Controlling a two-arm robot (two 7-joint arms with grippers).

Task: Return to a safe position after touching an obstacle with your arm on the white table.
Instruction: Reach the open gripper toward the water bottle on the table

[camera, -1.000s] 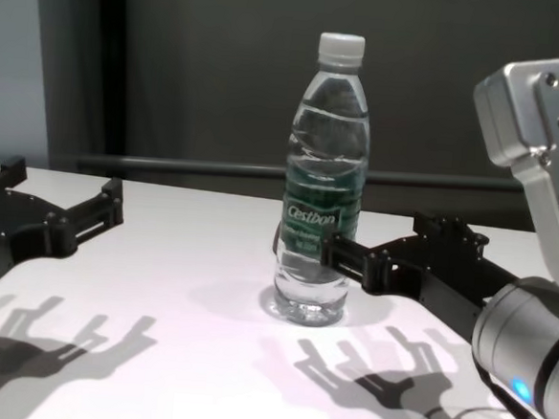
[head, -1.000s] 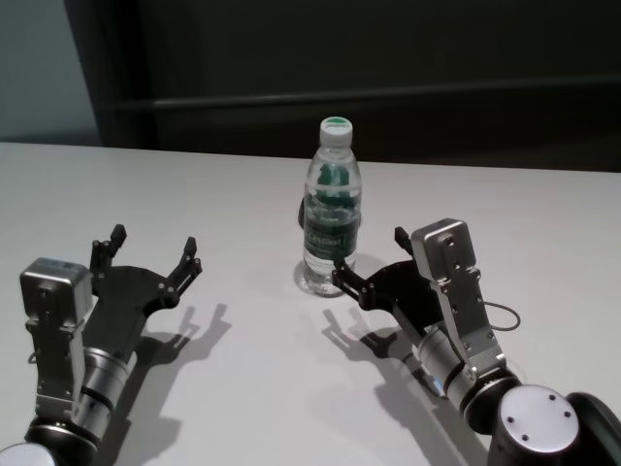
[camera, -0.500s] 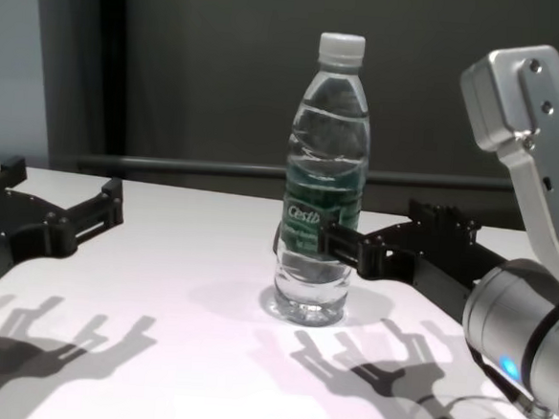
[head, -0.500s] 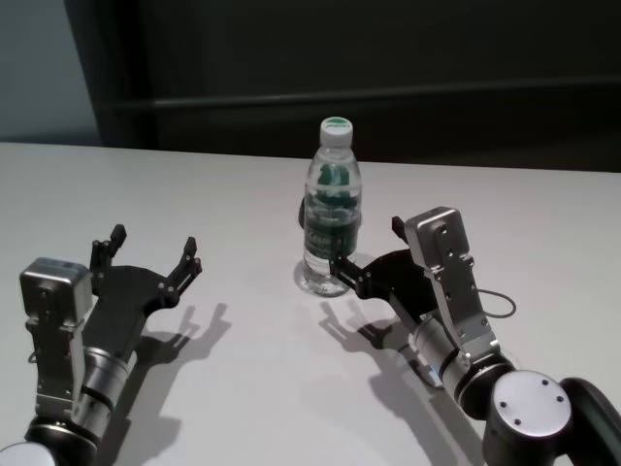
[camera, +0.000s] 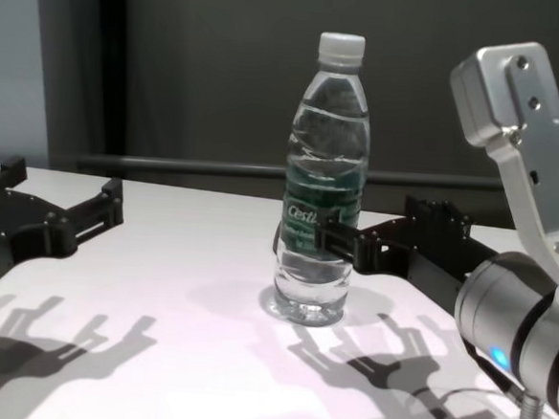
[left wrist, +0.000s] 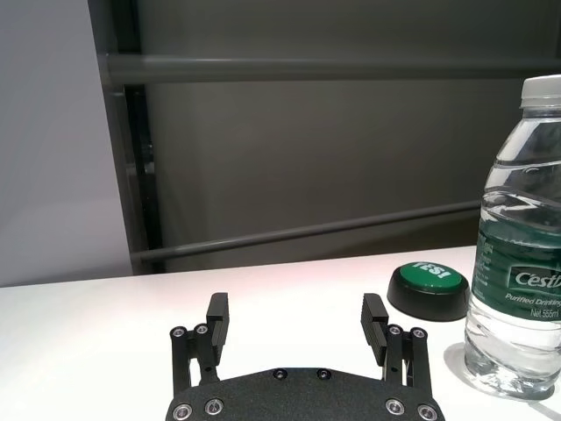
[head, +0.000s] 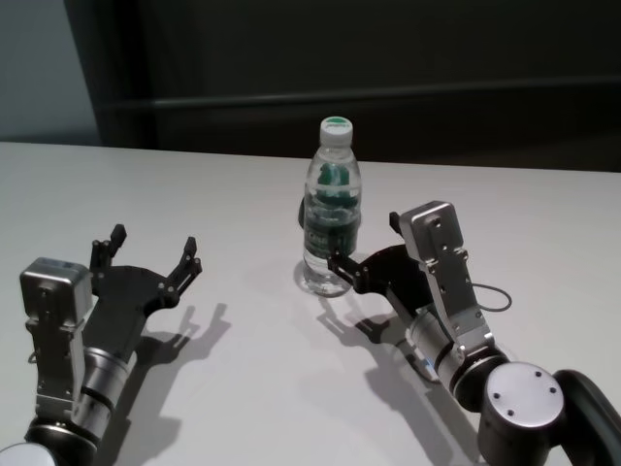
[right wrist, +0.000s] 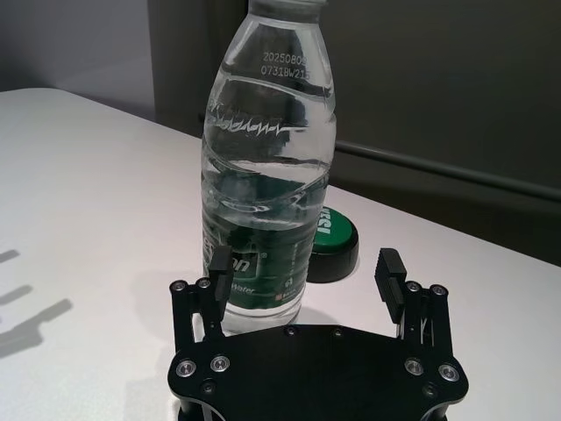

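Observation:
The obstacle, a clear water bottle [head: 332, 199] with a white cap and a dark green label, stands upright on the white table [head: 243, 194]. It also shows in the chest view [camera: 326, 165], the left wrist view [left wrist: 519, 254] and the right wrist view [right wrist: 267, 167]. My right gripper [head: 364, 240] is open, just right of the bottle near its base. One finger [right wrist: 217, 263] lies at the bottle's label, seemingly touching it. My left gripper [head: 155, 243] is open and empty, low over the table at the near left, well apart from the bottle.
A green push button [left wrist: 427, 285] on a black base sits on the table just behind the bottle; it also shows in the right wrist view [right wrist: 335, 239]. A dark wall with a horizontal rail runs behind the table's far edge.
My right gripper has moved left and forward toward the bottle, so its near finger now overlaps the label. The bottle stays upright in place. The left arm has not moved.

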